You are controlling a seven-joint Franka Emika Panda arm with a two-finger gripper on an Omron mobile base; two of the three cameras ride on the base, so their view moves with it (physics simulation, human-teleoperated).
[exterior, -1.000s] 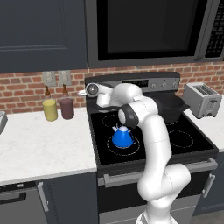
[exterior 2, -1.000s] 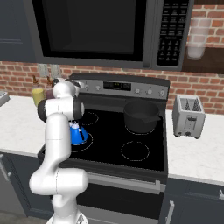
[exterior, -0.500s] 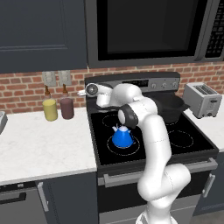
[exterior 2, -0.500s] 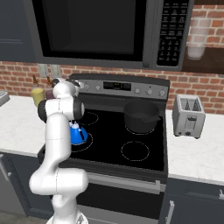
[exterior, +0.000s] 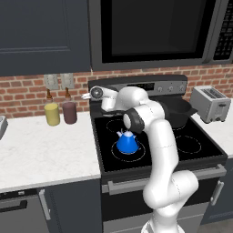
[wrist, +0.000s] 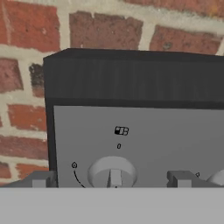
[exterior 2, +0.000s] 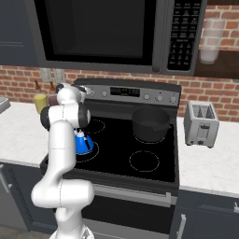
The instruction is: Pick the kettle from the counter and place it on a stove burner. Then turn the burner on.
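The blue kettle [exterior: 127, 142] [exterior 2: 83, 143] stands upright inside the large white burner ring [exterior: 113, 153] at the front left of the black cooktop, with nothing holding it. My gripper [exterior: 92, 94] [wrist: 111, 180] is raised at the left end of the stove's back control panel, well behind the kettle. In the hand view its fingertips [wrist: 39, 179] stand open, one on each side of the leftmost knob [wrist: 112, 171], whose pointer faces straight up. I cannot tell whether they touch the knob. The white counter [exterior: 45, 145] lies left of the stove.
A dark grey pot [exterior: 179, 111] [exterior 2: 149, 123] sits on the back right burner. A toaster [exterior: 209, 102] [exterior 2: 200, 123] stands on the right counter. A yellow bottle [exterior: 52, 113] and a dark one [exterior: 69, 111] stand by the brick wall. The microwave hangs overhead.
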